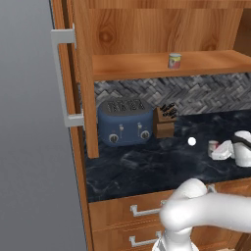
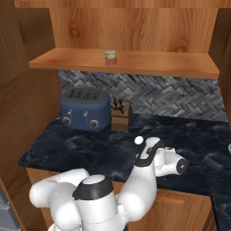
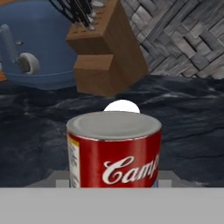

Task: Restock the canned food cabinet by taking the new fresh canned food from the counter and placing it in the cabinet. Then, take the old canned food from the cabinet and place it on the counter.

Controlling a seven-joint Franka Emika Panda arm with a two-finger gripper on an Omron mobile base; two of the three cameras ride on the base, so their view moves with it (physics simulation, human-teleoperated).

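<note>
The new fresh canned food (image 1: 174,60), short with a yellow-green label, stands on the cabinet (image 1: 132,66) shelf, also seen as the same can (image 2: 110,57) in the right base view. The old canned food (image 3: 114,151), red and white with a silvery top, sits close up in the hand view between the grey fingers of my gripper (image 3: 113,177). From the left base, the old canned food (image 1: 213,146) sits low over the counter (image 1: 147,166) at the right, with my gripper (image 1: 218,148) shut on it. My arm hides this can in the right base view.
A blue toaster (image 1: 125,121) and a wooden knife block (image 1: 165,122) stand against the herringbone backsplash. A small white ball (image 1: 191,141) lies on the counter just beyond the held can. The open cabinet door (image 1: 73,88) with its grey handle hangs at the left. Drawers (image 1: 122,208) run below.
</note>
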